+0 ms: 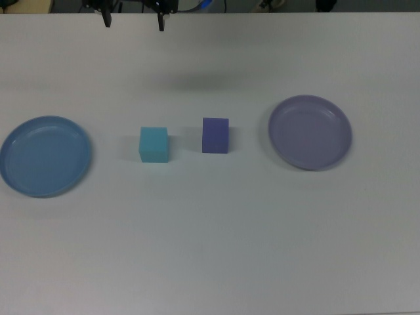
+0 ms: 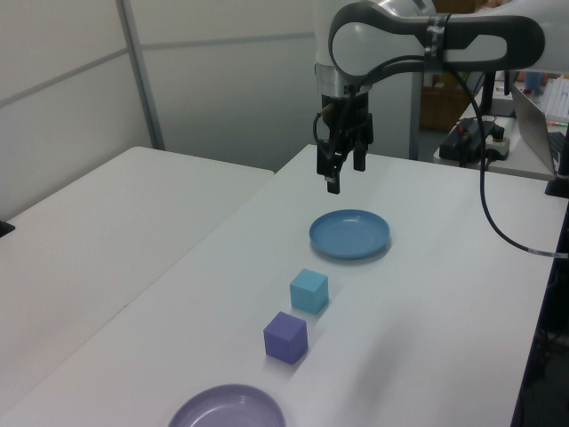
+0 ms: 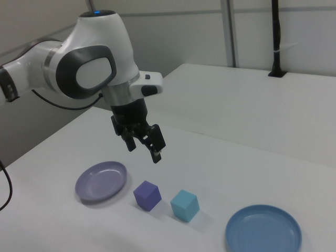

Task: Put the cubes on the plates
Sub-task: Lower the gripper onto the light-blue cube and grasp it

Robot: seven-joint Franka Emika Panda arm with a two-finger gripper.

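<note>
Two matte blocks, cyan cube (image 1: 153,144) and purple cube (image 1: 215,135), are set between smooth round blue plate (image 1: 44,156) and lavender plate (image 1: 310,132) on white counter (image 1: 210,243); claw (image 3: 143,145) held open, empty, aloft.

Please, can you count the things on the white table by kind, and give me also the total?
Cubes: 2, the cyan cube and the purple cube.
Plates: 2, the blue plate and the lavender plate.
Total: 4 things on the table, both plates empty.
</note>
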